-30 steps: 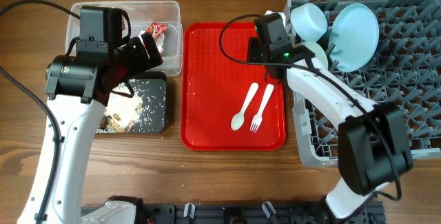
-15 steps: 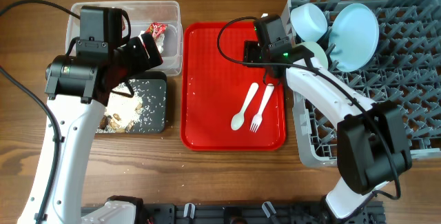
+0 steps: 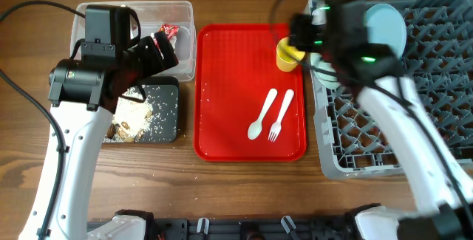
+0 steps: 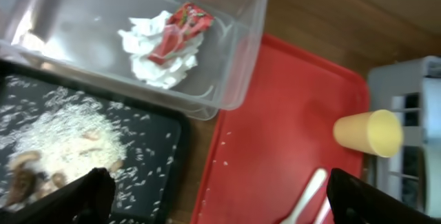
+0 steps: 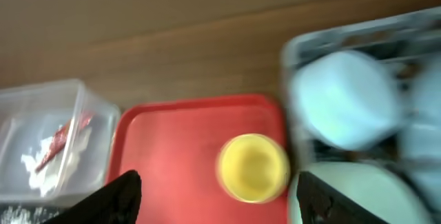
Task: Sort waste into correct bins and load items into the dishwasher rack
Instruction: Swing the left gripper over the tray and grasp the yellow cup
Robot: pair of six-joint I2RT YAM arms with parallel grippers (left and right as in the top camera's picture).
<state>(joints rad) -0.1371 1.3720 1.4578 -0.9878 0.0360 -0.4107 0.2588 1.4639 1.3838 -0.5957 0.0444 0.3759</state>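
The yellow cup (image 3: 287,54) stands upright on the red tray's far right corner; it also shows in the right wrist view (image 5: 252,167) and the left wrist view (image 4: 368,133). My right gripper (image 3: 301,35) hangs open above it (image 5: 219,186), blurred and holding nothing. The white spoon (image 3: 262,114) and fork (image 3: 281,114) lie on the tray. The grey rack (image 3: 414,122) holds the pale blue plate (image 3: 388,29) and two bowls (image 5: 344,110) (image 5: 358,200). My left gripper (image 3: 159,52) is open and empty (image 4: 220,200) over the bins.
The clear tub (image 3: 185,18) holds the red wrapper (image 4: 180,29) on the white napkin (image 4: 155,62). The black tray (image 3: 168,114) holds rice scraps (image 4: 62,138). The flat red tray (image 3: 222,85) lies between the bins and the rack, with stray rice grains.
My right arm has swung up and to the right, off the red tray toward the rack. The yellow cup it covered now shows on the tray. The left arm has not moved.
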